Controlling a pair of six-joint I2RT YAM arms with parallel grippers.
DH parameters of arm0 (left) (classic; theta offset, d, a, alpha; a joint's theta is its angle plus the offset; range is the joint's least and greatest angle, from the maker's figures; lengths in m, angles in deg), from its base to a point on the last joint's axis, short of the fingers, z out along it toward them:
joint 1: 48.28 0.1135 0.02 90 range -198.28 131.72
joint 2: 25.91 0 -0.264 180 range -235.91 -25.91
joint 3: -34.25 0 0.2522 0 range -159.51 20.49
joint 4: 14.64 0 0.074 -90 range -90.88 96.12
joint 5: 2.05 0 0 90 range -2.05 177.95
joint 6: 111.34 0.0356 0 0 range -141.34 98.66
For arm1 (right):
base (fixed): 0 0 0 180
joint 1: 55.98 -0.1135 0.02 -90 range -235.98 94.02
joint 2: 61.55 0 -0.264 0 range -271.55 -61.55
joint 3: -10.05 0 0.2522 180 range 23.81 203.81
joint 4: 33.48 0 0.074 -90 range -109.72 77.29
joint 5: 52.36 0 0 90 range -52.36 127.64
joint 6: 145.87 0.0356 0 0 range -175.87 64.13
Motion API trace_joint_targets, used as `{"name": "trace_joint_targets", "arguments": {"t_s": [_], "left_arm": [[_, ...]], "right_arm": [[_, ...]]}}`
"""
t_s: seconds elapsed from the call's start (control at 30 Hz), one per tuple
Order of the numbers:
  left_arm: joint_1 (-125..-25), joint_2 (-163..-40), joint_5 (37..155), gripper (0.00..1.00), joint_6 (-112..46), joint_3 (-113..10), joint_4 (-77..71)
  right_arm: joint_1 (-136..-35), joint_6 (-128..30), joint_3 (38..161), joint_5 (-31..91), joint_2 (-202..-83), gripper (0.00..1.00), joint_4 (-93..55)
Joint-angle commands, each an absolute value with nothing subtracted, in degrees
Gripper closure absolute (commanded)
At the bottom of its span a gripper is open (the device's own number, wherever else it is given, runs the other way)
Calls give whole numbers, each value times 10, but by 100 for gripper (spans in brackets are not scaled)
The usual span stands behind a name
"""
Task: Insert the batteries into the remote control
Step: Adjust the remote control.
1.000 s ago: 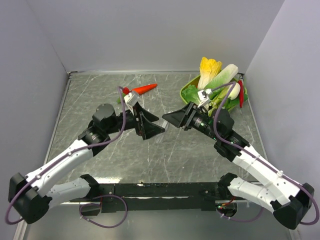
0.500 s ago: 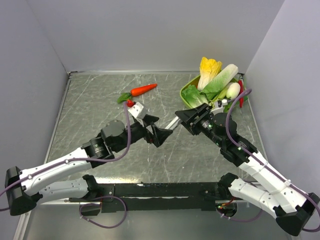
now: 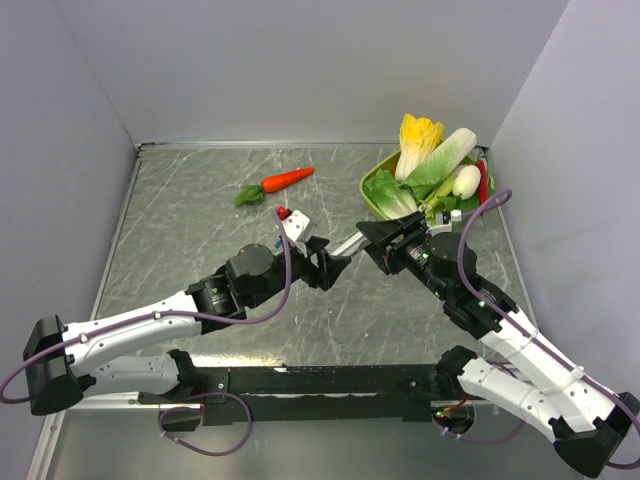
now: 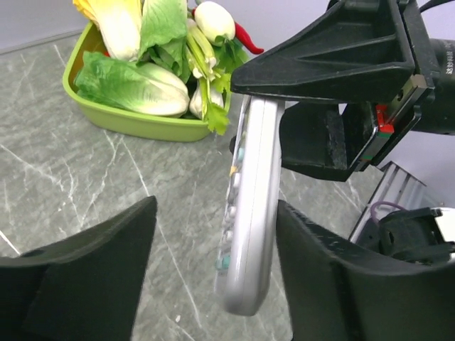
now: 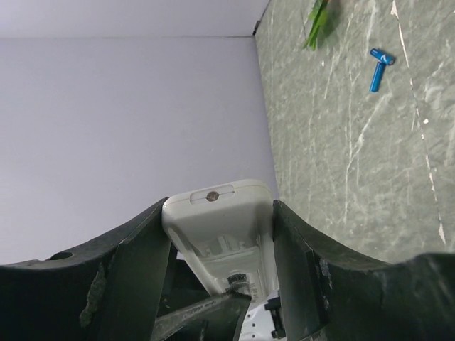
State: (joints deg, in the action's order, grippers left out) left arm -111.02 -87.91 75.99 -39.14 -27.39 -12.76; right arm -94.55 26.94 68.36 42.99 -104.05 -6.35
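Note:
My right gripper (image 3: 372, 238) is shut on the remote control (image 3: 348, 245) and holds it above the table, its free end pointing at the left arm. In the right wrist view the gripper (image 5: 220, 231) clamps the white remote (image 5: 217, 209), whose back shows an open recess with a metal spring. My left gripper (image 3: 330, 268) is open. In the left wrist view (image 4: 215, 213) its jaws stand either side of the remote's (image 4: 252, 213) free end without touching it. Two blue batteries (image 5: 377, 71) lie together on the table, below my left gripper, near a green leaf.
A green bowl (image 3: 372, 197) of vegetables stands at the back right, just behind the right gripper; it also shows in the left wrist view (image 4: 128, 122). An orange carrot (image 3: 288, 178) lies at the back centre. Grey walls close in the marble table on three sides.
My left arm has swung right and forward, bringing its open gripper around the remote's free end. The right gripper has shifted slightly, still holding the remote.

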Motion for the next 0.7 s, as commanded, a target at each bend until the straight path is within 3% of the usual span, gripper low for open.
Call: {"name": "trace_joint_targets", "arguments": {"t_s": [0.0,0.2,0.27,0.33,0.47,0.5,0.53,0.67], "left_arm": [[-1115,-896,765,37,-380,-285,-172],[-1114,-906,783,61,-393,-289,-168],[-1115,-903,777,78,-395,-293,-163],[-1114,-902,770,95,-392,-303,-149],[-1112,-899,768,99,-386,-327,-106],[-1110,-898,771,99,-385,-336,-97],[-1108,-897,777,99,-386,-340,-76],[-1052,-900,846,99,-407,-377,20]], "right_arm": [[-942,315,666,431,-1026,100,-93],[-942,316,661,430,-1022,100,-97],[-942,311,656,426,-1021,99,-98],[-941,303,652,425,-1017,91,-98],[-941,259,643,433,-1007,61,-98],[-941,247,644,435,-1002,46,-95],[-941,229,645,437,-1000,37,-101],[-939,-15,677,442,-996,4,-106]]}}
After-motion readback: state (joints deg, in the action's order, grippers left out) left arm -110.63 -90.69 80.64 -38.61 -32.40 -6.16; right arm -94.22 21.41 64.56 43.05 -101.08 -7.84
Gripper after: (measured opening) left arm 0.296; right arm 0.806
